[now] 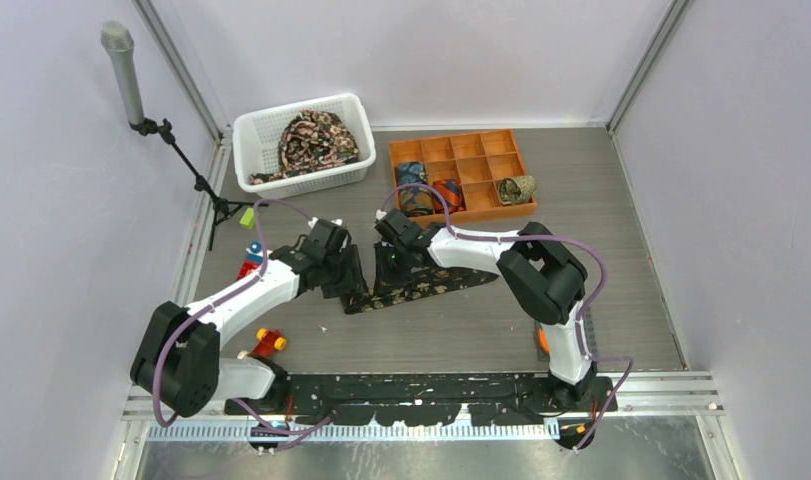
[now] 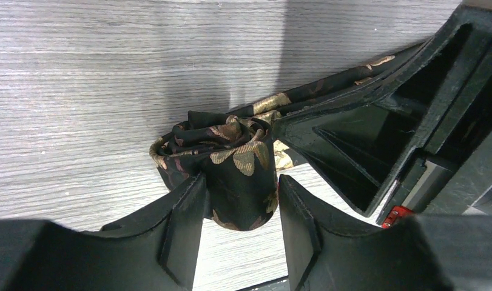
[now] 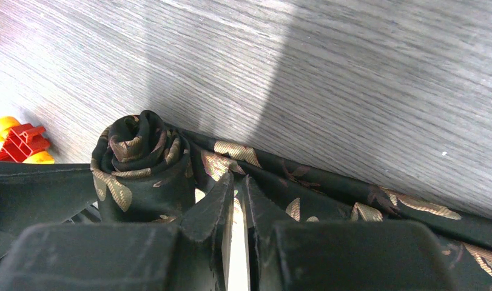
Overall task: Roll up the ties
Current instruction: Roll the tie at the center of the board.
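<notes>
A black tie (image 1: 436, 284) with tan leaf print lies on the table's middle, its left end wound into a small roll (image 2: 237, 154). My left gripper (image 1: 346, 274) has this roll between its fingers (image 2: 184, 209), which are apart in the left wrist view (image 2: 240, 185). My right gripper (image 1: 391, 262) sits just right of the roll (image 3: 143, 163). Its jaws are almost together, pinching the tie's flat part (image 3: 328, 194) right beside the roll, seen in the right wrist view (image 3: 238, 182). The tie's unrolled length runs off to the right.
A white basket (image 1: 249, 135) at the back left holds a heap of printed ties (image 1: 316, 140). An orange divided tray (image 1: 501, 142) at the back holds rolled ties (image 1: 421, 195). Red and yellow toys (image 1: 266, 343) lie by the left arm. A microphone stand (image 1: 131, 80) rises at far left.
</notes>
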